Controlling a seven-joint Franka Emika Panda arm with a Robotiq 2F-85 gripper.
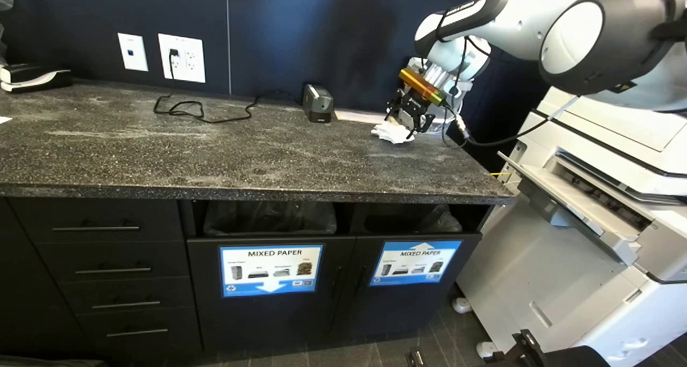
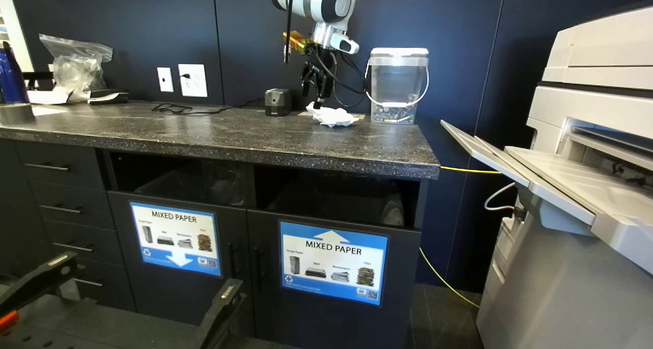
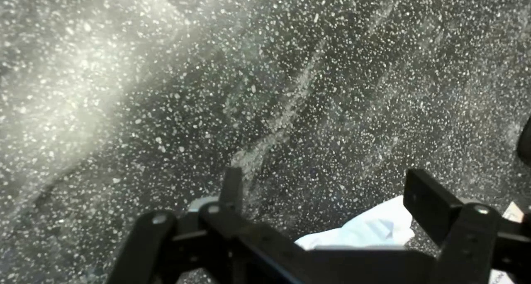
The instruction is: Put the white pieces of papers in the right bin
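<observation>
Ruiz: A robot arm (image 2: pixel 331 2) holds its gripper (image 3: pixel 323 182) above a speckled counter (image 2: pixel 219 134), a crumpled white paper (image 2: pixel 332 116) close by. How do the fingers (image 3: pixel 423 201) stand?

Cole: Apart, a wide gap between them, holding nothing. The paper rests on the counter near a lidded clear bucket (image 2: pixel 398 78).

Ruiz: Which way does it lie from the fingertips?

Cole: In the wrist view, low down, partly hidden behind the gripper's body, and nearer the finger on that view's right. Mid-gap faces bare counter, so the next move likely calls for a shift toward the paper before any closing.

Ruiz: And its long axis?

Cole: The visible part slants roughly from finger to finger; the rest is hidden, so the true axis is unclear. Closing here would probably catch an edge at best. In both exterior views a fingertip shows right by the paper's edge; touching or apart, I cannot tell.

Ruiz: Its destination?

Cole: The right bin (image 2: pixel 331 318), beneath the counter's front edge, a sign (image 2: pixel 334 262) with an upward arrow on its front.
</observation>
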